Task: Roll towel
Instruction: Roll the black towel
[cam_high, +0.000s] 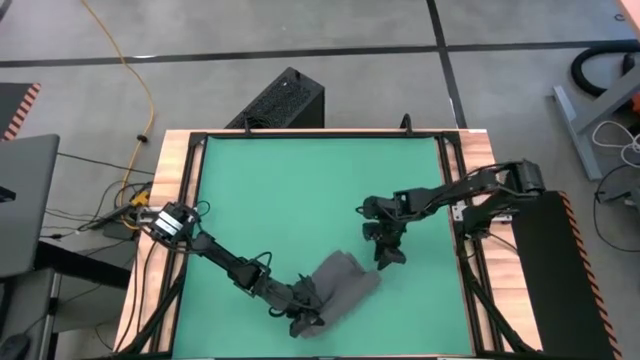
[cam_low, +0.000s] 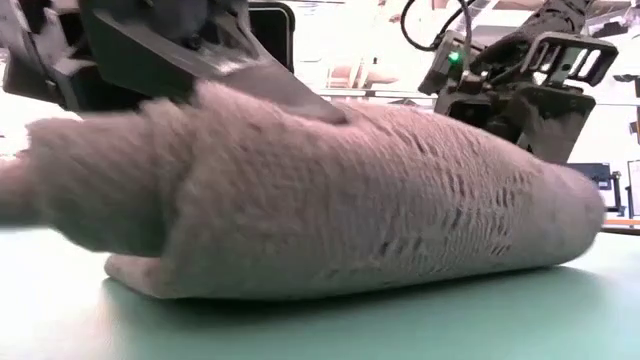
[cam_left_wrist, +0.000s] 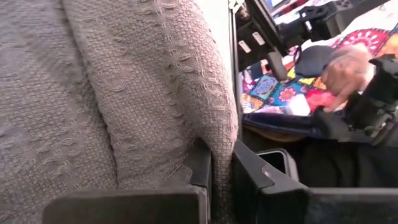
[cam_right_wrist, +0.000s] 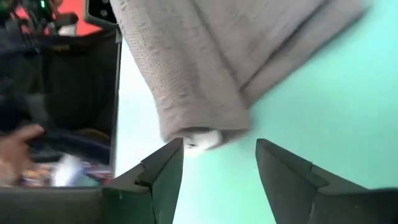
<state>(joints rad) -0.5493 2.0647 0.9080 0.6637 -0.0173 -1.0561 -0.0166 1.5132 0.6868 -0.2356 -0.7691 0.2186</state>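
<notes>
A wood-edged bench (cam_high: 168, 200) covered by a teal green mat (cam_high: 300, 190) is seen from above. The plain dark grey soft cloth towel (cam_high: 340, 287), rolled into a thick bundle, lies on the mat near its front edge.

The left end effector (cam_high: 305, 318) is clamped shut on the towel's near end; its wrist view shows the fabric pinched between the dark fingers (cam_left_wrist: 202, 171). The right end effector (cam_high: 386, 255) stands partly open just beside the towel's far end, gripping nothing; its wrist view alone shows a small white tag (cam_right_wrist: 202, 138) at that end.

Only the wrist views show a person's hand (cam_left_wrist: 348, 68) beyond the bench. No writing can be read.
</notes>
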